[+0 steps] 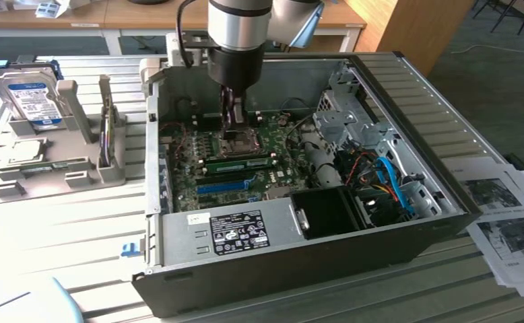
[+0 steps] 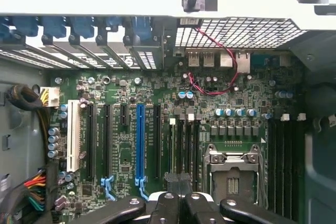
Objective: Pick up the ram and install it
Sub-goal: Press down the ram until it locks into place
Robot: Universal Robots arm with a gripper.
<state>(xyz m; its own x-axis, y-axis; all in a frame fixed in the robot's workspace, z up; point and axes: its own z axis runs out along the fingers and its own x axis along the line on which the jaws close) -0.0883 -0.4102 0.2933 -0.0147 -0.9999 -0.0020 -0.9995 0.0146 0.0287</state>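
The ram (image 1: 241,161) is lying seated in a memory slot on the motherboard (image 1: 271,178), just near of the CPU socket (image 1: 242,142); above it the gripper (image 1: 235,121) is hovering with fingers pressed together, pinching nothing, so installation is looking largely done

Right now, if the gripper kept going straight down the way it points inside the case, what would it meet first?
Most likely the motherboard, at or beside the CPU socket. The shut gripper hangs just above that spot in the exterior view. The wrist view puts the socket slightly off to one side, so the exact contact point is uncertain.
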